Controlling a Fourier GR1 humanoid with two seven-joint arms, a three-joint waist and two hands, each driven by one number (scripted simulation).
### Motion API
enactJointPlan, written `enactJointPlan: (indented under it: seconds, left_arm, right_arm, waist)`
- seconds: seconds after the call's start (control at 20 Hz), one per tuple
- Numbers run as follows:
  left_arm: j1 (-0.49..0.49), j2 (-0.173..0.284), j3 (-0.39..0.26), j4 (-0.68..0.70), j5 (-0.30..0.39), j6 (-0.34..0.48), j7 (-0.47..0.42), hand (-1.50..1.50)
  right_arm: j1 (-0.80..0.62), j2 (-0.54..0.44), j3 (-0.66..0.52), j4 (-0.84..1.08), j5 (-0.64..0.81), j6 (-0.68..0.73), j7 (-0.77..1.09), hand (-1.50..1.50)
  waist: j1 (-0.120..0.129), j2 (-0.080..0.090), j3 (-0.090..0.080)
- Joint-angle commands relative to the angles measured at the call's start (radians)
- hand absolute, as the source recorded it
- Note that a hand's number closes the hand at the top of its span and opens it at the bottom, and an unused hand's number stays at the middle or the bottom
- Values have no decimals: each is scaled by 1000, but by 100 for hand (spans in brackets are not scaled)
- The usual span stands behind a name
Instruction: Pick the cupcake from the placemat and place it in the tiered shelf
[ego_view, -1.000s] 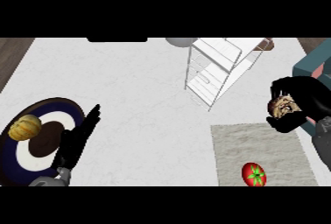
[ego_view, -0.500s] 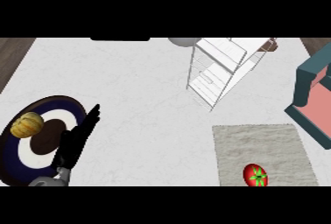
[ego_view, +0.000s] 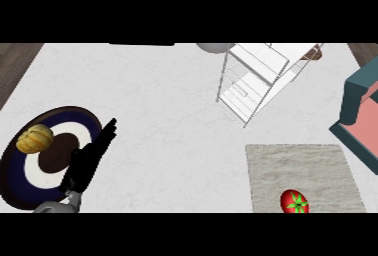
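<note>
Cupcake (ego_view: 316, 51) is out of view, last seen in my right hand.
My left hand (ego_view: 88, 162) rests at eight o'clock, fingers straight.

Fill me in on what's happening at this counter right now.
The robot's left hand rests open by the dark round plate, which carries a yellow-orange food item. The right hand is out of view. A brown object that isn't the cupcake shows behind the white tiered shelf. The beige placemat holds only a tomato. A teal tray sits at the right edge.
</note>
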Motion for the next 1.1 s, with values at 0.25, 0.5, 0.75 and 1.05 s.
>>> enactJointPlan:
  seconds: [0.25,0.5,0.75,1.05]
  left_arm:
    - [-51,-24,7,30,-20,-7,18,0]
    - [-68,-33,24,48,-13,-19,4,0]
    - [-47,-3,35,12,-6,-50,3,0]
    - [-50,-46,21,93,-38,-28,-52,0]
  right_arm:
    - [-268,109,60,326,137,-140,-30,150]
    - [-329,176,107,418,197,-169,-78,150]
    - [-372,246,126,532,239,-200,-78,150]
    - [-399,307,152,624,285,-225,-90,150]
  waist:
    - [22,13,0]
    - [15,12,0]
    - [27,14,0]
    - [32,21,0]
